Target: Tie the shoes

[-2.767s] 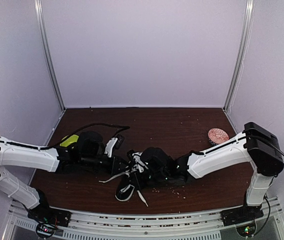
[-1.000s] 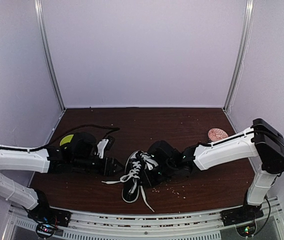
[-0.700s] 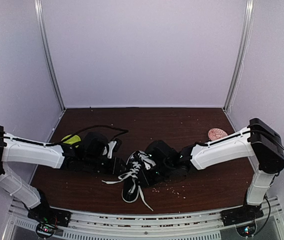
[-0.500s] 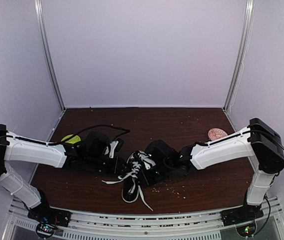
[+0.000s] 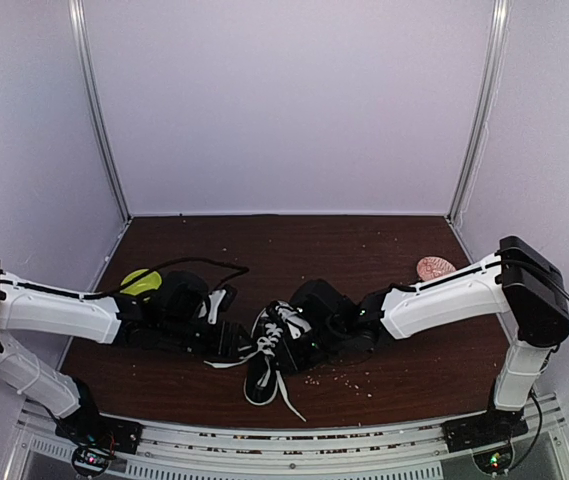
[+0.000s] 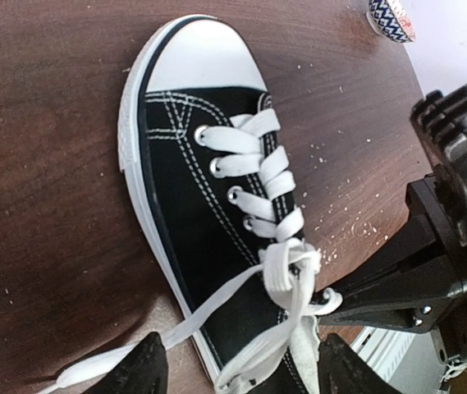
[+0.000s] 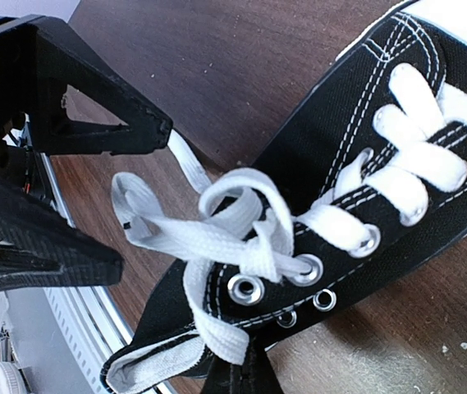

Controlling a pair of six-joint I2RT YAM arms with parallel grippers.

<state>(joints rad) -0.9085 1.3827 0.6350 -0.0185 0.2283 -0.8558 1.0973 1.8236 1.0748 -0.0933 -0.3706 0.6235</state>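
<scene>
The shoe (image 5: 264, 362) is a black canvas sneaker with a white toe cap (image 6: 194, 57), lying toe toward the far edge between the arms. Its white laces (image 7: 241, 238) are crossed into a loose knot at the top eyelets, and two free ends (image 5: 286, 395) trail onto the table. My left gripper (image 6: 241, 373) stands open beside the shoe, one finger (image 6: 144, 368) on each side of a loop of lace. My right gripper (image 7: 245, 371) is shut, pinching a fold of lace (image 7: 226, 341) just beside the knot. In the top view the left gripper (image 5: 236, 338) and right gripper (image 5: 299, 343) flank the shoe.
A pink patterned bowl (image 5: 436, 268) sits at the right rear. A yellow-green object (image 5: 142, 282) lies behind the left arm, under a black cable (image 5: 199, 266). Crumbs (image 5: 344, 378) are scattered to the right of the shoe.
The left gripper slid in toward the shoe, narrowed, then widened again and backed off slightly. The right gripper stayed shut at the knot. The shoe barely shifted.
</scene>
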